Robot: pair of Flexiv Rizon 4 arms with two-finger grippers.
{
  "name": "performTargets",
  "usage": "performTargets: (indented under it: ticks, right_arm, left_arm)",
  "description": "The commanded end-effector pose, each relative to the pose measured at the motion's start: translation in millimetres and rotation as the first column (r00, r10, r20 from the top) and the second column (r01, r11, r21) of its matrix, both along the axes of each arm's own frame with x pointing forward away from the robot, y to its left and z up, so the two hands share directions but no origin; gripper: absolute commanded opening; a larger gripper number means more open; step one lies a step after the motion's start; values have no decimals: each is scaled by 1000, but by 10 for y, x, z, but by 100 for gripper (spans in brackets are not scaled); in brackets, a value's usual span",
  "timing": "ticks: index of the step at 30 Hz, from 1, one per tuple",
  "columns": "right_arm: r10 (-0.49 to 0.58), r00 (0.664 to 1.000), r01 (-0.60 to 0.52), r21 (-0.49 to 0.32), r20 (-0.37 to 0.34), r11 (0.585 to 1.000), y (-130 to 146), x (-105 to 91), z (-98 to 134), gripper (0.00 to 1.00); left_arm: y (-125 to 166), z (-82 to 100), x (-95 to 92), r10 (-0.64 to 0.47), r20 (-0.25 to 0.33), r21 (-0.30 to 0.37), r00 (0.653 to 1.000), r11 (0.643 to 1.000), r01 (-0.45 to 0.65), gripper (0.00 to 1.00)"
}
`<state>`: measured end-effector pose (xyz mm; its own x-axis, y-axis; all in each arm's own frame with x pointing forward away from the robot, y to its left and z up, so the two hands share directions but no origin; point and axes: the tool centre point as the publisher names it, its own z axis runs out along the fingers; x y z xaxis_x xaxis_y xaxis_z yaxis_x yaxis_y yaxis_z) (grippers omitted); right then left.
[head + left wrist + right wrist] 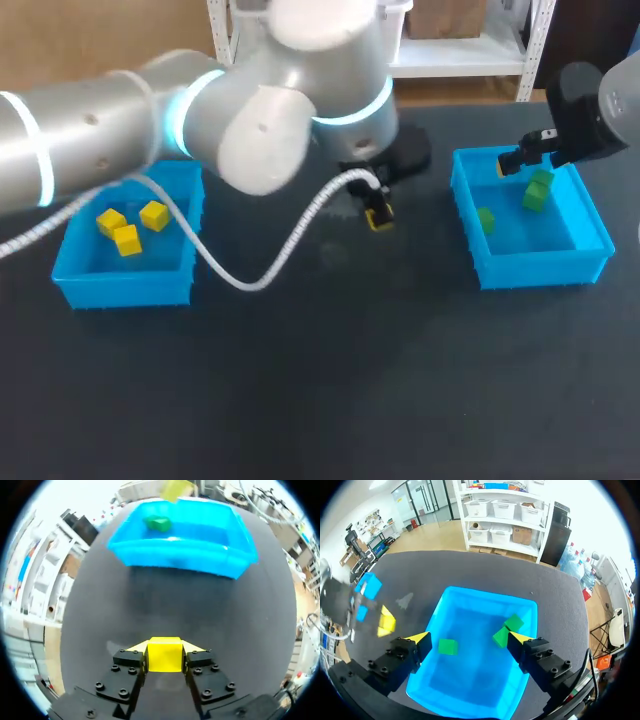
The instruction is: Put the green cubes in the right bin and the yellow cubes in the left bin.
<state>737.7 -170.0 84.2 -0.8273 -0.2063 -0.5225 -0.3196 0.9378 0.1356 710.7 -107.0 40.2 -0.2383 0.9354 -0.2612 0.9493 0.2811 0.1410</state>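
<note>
On the dark tabletop (320, 400), seen from the head view, the left bin (125, 287) sat at 9 o'clock. Three yellow cubes (127, 240) lay in it. The right bin (540, 268) sat at 3 o'clock with green cubes (486, 220) in it. The left arm (100, 130) reached to the middle, up toward 12 o'clock. There the left jaws pinched the held cube (379, 218), a yellow one, between the two bins. The right arm (595, 105) came in at 2 o'clock, and the right jaws hung over the right bin.

In the left wrist view, the left jaws pressed the held cube (164, 654) from both sides. The right bin (175, 560) stood straight ahead – at the jaws' 12 o'clock – with one green cube (158, 523) showing.

In the right wrist view, the right jaws were spread wide and held nothing. Under them lay the right bin (470, 685) with three green cubes (448, 646). Two of the cubes touched each other, just beside one yellow tip. The held cube (386, 622) showed beyond the bin's side wall.
</note>
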Motion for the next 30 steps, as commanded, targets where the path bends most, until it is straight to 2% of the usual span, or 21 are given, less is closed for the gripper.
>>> performTargets:
  ticks: [1, 6, 12, 16, 22, 30]
  right_arm:
    - [-3, 1000, 3, -2, 4, 1000, 2, -15, 0, 100]
    - [-3, 1000, 3, -2, 4, 1000, 2, -15, 0, 100]
    - [-3, 1000, 3, -2, 4, 1000, 2, -15, 0, 100]
    - [-3, 1000, 3, -2, 4, 1000, 2, -15, 0, 100]
    - [-3, 1000, 3, -2, 4, 1000, 2, -15, 0, 100]
    - [-3, 1000, 3, -2, 4, 1000, 2, -15, 0, 100]
  left_arm:
    - [494, 235, -32, 58, 26, -69, 998, 996, -56, 0]
    - [1003, 369, 83, 194, 39, -106, 980, 976, -189, 0]
    - [1629, 443, 174, 326, 62, -120, 943, 941, -317, 0]
    - [2025, 484, 232, 426, 73, -136, 902, 900, -414, 0]
    - [2640, 476, 266, 566, 68, -158, 822, 819, -551, 0]
    - [3203, 403, 136, 665, 58, -156, 745, 743, -651, 0]
